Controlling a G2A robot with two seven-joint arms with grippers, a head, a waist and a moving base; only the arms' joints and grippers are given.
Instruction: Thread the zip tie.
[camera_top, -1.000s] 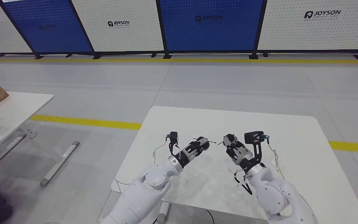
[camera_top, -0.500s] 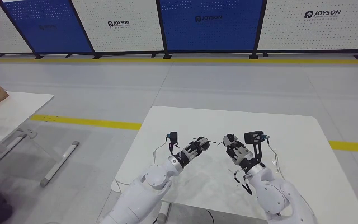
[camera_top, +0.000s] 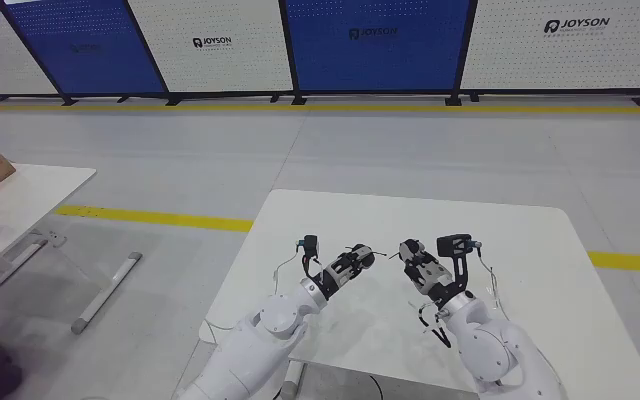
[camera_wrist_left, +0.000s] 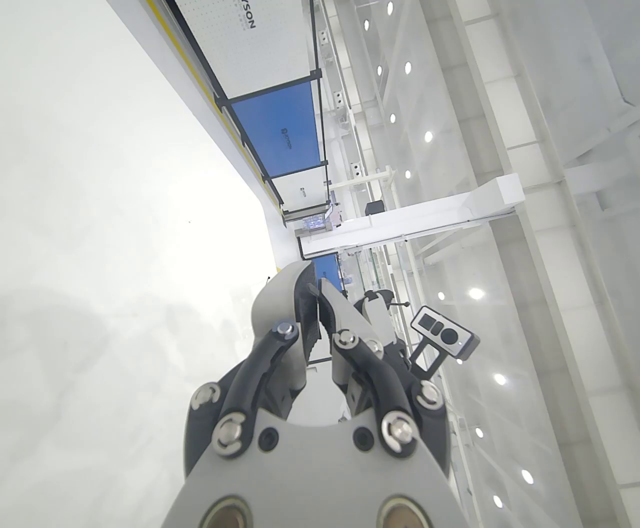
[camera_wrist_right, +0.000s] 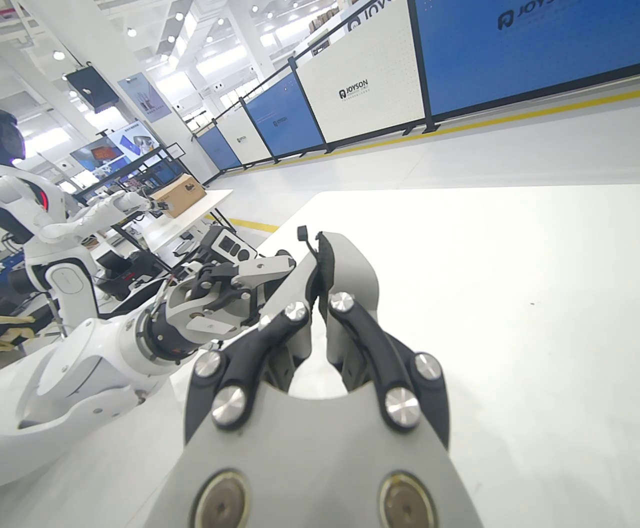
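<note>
2 grippers over 1 white table (camera_top: 500, 225), tips near each other. Right gripper (camera_wrist_right: 320, 247) clamped on 1 black zip tie (camera_wrist_right: 303, 233); right wrist view gives its head poking past the tips, top view gives the arms' spacing. Left gripper (camera_wrist_left: 318, 282) fingers together; pinching a thin black strand.

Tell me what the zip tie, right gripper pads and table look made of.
Zip tie: black, thin, bent strand with a small square head; matte, likely flexible plastic. Right gripper pads: black, textured face, probably rubber. Table: white, smooth, slight sheen; laminate or painted board, can't tell which.
</note>
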